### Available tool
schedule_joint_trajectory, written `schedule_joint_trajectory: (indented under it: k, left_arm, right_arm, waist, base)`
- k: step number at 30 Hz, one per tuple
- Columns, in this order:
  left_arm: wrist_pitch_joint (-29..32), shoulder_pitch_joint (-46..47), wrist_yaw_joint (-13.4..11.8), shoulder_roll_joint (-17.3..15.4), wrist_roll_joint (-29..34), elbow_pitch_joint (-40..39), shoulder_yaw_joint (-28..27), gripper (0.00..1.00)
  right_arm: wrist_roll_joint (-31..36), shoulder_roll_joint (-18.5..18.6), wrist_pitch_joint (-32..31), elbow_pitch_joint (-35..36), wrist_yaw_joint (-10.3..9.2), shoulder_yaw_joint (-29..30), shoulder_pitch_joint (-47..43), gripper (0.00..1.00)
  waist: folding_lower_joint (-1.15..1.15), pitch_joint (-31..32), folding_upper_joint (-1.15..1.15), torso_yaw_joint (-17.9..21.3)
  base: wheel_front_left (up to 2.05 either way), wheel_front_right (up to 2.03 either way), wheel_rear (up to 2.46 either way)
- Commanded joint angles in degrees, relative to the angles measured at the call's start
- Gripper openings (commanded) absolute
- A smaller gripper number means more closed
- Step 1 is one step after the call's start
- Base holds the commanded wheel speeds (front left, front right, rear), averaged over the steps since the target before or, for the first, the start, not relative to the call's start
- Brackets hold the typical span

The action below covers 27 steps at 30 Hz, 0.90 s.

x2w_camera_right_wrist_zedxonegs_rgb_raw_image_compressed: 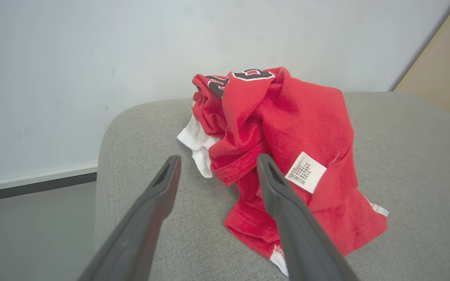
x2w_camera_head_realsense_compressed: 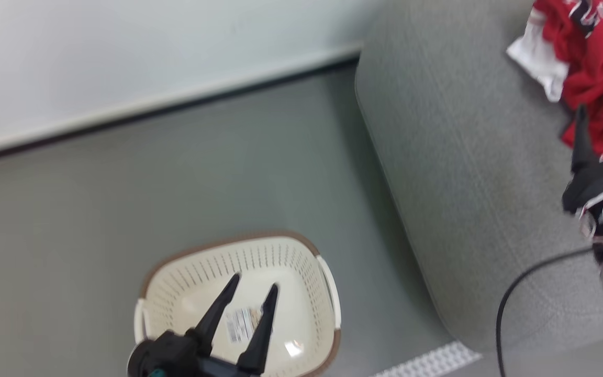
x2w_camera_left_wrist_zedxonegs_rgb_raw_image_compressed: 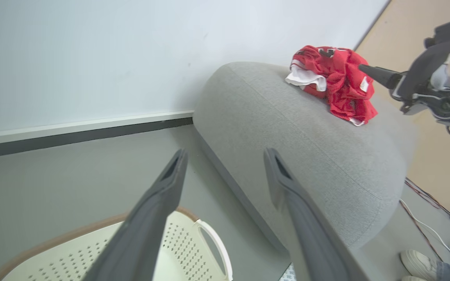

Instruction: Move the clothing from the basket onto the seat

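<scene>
one clothing [x2w_camera_right_wrist_zedxonegs_rgb_raw_image_compressed: 287,128] heap lies on the seat [x2w_camera_right_wrist_zedxonegs_rgb_raw_image_compressed: 404,156]; right gripper [x2w_camera_right_wrist_zedxonegs_rgb_raw_image_compressed: 218,157] spread

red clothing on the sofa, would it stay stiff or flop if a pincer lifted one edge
Probably floppy: the clothing lies crumpled in soft folds on the seat, so it would likely drape and trail. Likely light, since the fabric looks thin. Unlikely to roll, being a slumped heap.

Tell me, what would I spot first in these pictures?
The bright red clothing lies crumpled on the grey seat, with the right gripper open and pointing at it. On the floor, the cream basket shows no clothes inside, and the open left gripper hangs over it.
</scene>
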State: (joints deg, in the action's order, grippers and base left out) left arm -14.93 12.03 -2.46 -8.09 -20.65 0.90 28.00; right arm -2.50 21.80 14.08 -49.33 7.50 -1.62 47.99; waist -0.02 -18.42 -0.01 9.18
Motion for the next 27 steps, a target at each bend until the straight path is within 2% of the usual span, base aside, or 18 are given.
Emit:
schedule_joint_trajectory:
  k: [1, 11, 17, 20, 27]
  left_arm:
    - [-0.2, -1.8, -0.6, 0.5, -0.7, 0.8, -0.6, 1.00]
    - [-0.3, -6.1, -2.5, 2.6, -2.7, 4.4, -7.6, 1.00]
    - [-0.3, -6.8, -2.9, 2.8, -1.3, 5.5, -11.4, 1.00]
    - [-0.3, -6.8, -2.6, 3.1, -0.7, 6.3, -13.1, 1.00]
    - [-0.3, -5.7, -0.3, 3.2, 1.4, 7.6, -16.5, 1.00]
  right_arm:
    - [0.3, -0.4, -0.2, 0.8, -0.02, 0.2, -2.6, 1.00]
    - [2.2, -7.1, -3.0, 16.9, -0.02, 2.8, -20.1, 1.00]
    - [-0.7, -12.3, -3.5, 26.1, -0.02, 6.8, -28.3, 1.00]
    - [-1.3, -14.8, -3.4, 29.2, -0.02, 8.7, -31.6, 1.00]
    - [0.5, -17.5, -4.6, 33.6, -0.02, 6.3, -36.7, 1.00]
  waist:
    - [0.02, 10.9, 0.01, -4.0]
    - [0.02, 18.8, 0.01, -7.8]
    - [0.02, 20.5, 0.01, -10.5]
    - [0.02, 21.4, 0.01, -12.0]
    - [0.02, 22.8, 0.01, -15.2]
  base:
    - [0.00, 0.00, 0.00]
    - [0.00, 0.00, 0.00]
    - [0.00, 0.00, 0.00]
    - [0.00, 0.00, 0.00]
    - [0.00, 0.00, 0.00]
